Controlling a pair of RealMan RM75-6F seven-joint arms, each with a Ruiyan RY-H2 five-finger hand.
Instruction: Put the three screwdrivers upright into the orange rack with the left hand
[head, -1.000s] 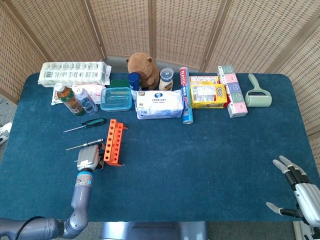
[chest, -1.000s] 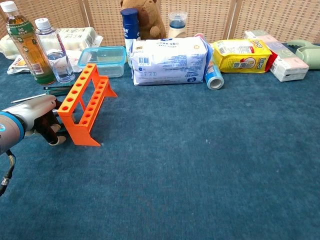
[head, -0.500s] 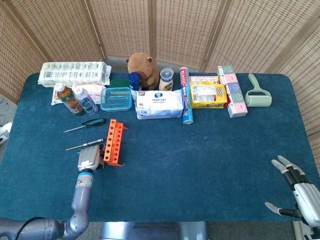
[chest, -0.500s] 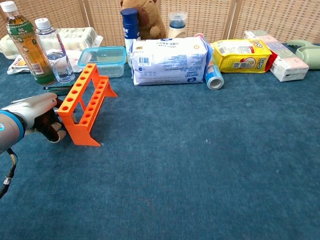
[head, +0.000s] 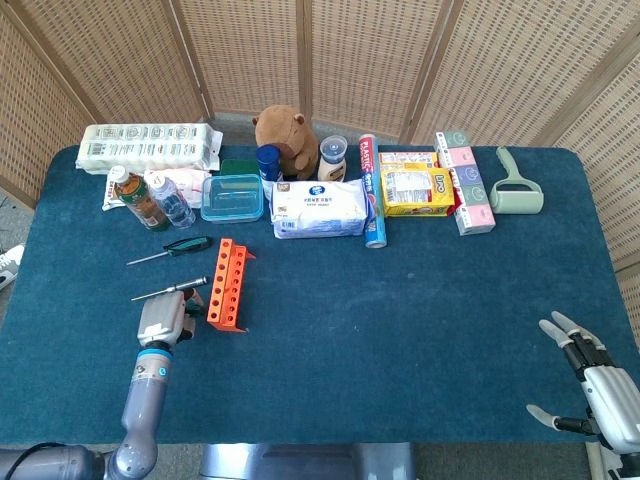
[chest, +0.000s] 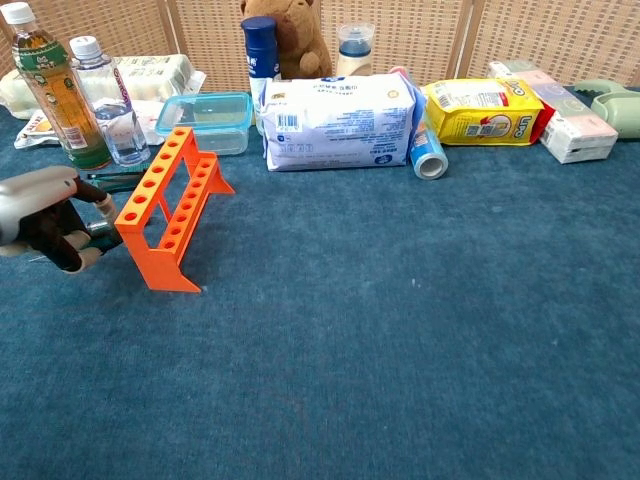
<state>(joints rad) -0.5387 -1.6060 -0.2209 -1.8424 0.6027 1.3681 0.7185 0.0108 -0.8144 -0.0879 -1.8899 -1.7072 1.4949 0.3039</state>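
The orange rack (head: 226, 286) (chest: 168, 218) stands empty at the left of the blue table. Two screwdrivers lie left of it: a green-handled one (head: 172, 248) (chest: 118, 178) further back and a black-handled one (head: 172, 291) nearer. My left hand (head: 163, 318) (chest: 45, 212) sits low just left of the rack's near end. Its fingers curl around a dark-handled screwdriver (chest: 103, 229), whose handle pokes out toward the rack. The hand hides most of that tool. My right hand (head: 588, 385) rests open at the table's near right corner, fingers spread.
Along the back stand two bottles (head: 150, 200), a clear lidded box (head: 233, 197), a wipes pack (head: 320, 209), a plush toy (head: 286, 138), a yellow packet (head: 415, 190) and a lint roller (head: 516, 185). The blue cloth (head: 400, 320) runs right of the rack.
My left hand has drawn left, away from the rack's near end, and risen slightly in the chest view. The two lying screwdrivers and the rack have not moved.
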